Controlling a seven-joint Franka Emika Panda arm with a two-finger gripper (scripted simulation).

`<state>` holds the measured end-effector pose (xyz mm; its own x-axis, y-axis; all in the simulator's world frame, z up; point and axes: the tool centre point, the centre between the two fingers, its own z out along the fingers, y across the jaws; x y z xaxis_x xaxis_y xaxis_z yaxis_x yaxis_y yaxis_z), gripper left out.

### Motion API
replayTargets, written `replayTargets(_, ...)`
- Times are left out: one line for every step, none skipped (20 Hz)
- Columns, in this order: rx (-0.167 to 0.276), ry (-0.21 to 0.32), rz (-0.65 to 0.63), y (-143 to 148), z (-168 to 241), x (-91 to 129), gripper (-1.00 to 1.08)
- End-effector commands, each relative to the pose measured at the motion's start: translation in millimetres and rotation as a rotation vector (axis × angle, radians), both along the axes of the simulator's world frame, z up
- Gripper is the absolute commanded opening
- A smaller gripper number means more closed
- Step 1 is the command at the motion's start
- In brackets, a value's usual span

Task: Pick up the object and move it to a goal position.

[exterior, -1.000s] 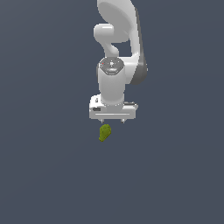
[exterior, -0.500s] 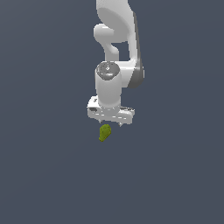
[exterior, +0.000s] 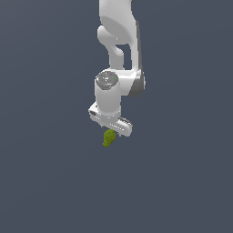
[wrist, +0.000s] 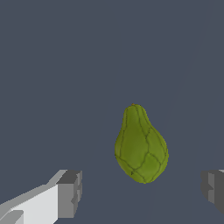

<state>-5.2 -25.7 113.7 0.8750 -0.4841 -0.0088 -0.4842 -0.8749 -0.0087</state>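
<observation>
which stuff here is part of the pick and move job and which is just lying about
Part of the job:
- small olive-green, lumpy pear-shaped object, lying below the open fingers
- white claw with grey fingertips, hovering above the object, not touching it

Just lying about:
- nothing else shows, only the plain dark grey-blue surface
</observation>
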Motion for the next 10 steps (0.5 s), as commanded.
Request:
replayTargets(-0.002,0.000,-0.076,-5,-6,-1,1.00)
replayTargets(-0.003,0.000,-0.103,-6,-8,-1,1.00)
replayTargets(-0.004,0.000,-0.128,-8,-10,-1,1.00)
replayTargets(-0.005,0.000,-0.151,-10,-11,-2,1.00)
replayTargets(-0.006,0.000,-0.173,-11,-13,-2,1.00)
replayTargets(-0.007,0.000,-0.193,-12,-14,-2,1.00)
replayTargets(-0.008,-0.001,-0.212,-13,-16,-2,1.00)
replayTargets(-0.008,-0.001,-0.229,-15,-17,-3,1.00)
replayTargets(-0.009,-0.001,-0.244,-16,-18,-3,1.00)
replayTargets(-0.010,-0.001,-0.258,-17,-19,-3,1.00)
